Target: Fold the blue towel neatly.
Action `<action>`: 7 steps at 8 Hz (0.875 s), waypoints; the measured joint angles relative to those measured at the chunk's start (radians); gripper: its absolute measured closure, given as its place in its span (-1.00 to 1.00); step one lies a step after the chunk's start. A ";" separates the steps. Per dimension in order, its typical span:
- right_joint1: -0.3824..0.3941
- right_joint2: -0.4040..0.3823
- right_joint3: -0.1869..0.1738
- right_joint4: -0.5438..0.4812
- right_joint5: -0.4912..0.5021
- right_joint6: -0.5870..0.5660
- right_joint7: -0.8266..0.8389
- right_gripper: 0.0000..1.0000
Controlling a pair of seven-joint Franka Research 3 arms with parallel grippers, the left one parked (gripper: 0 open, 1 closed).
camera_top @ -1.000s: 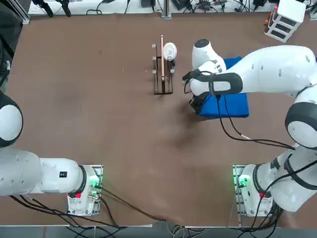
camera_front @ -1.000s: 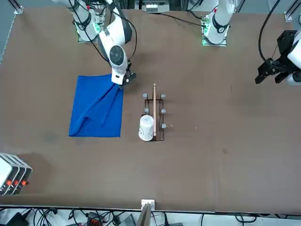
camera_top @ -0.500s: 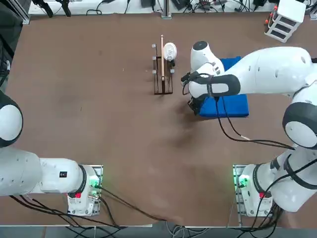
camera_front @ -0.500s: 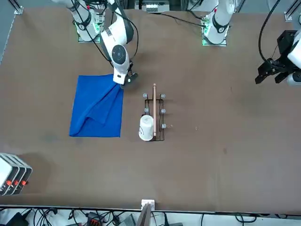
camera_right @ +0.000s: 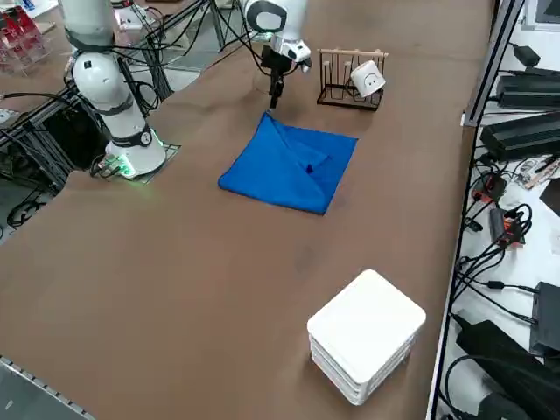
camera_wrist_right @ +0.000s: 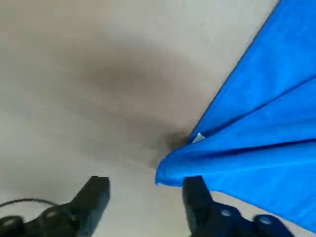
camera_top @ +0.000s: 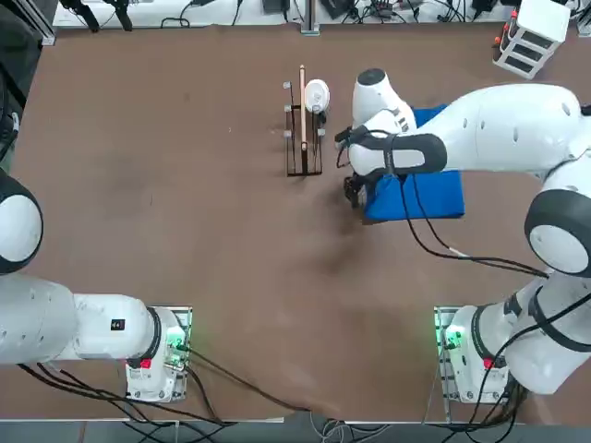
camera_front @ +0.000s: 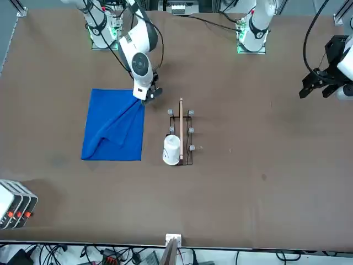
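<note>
Right gripper [camera_wrist_right: 147, 181]: fingers spread wide, pinching nothing, positioned at the 8 o'clock corner of the blue towel [camera_right: 293, 171]. Clock directions use the overhead view, with 12 o'clock directly away from the robot's bases. Towel location: flat on the table [camera_top: 231, 258], at 2 o'clock from its centre. The rack [camera_top: 303, 138] stands at 10 o'clock from the towel. Towel condition: partly doubled, with 1 slanting flap and visible creases; the white tag [camera_wrist_right: 198, 138] shows near the corner. Current step, as judged: corner approach ahead of a grasp; folding appears incomplete. Next move: centre the 2 fingers over the corner, lower, then close on the intended layers. Caution: an off-centre closure could miss the cloth or bunch the flap.
</note>
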 joint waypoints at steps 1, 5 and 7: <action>-0.006 0.000 -0.014 0.049 0.000 -0.038 0.031 -1.00; -0.194 0.064 -0.061 0.230 -0.004 -0.093 0.147 -0.92; -0.221 0.140 -0.099 0.252 -0.007 -0.012 0.337 -0.85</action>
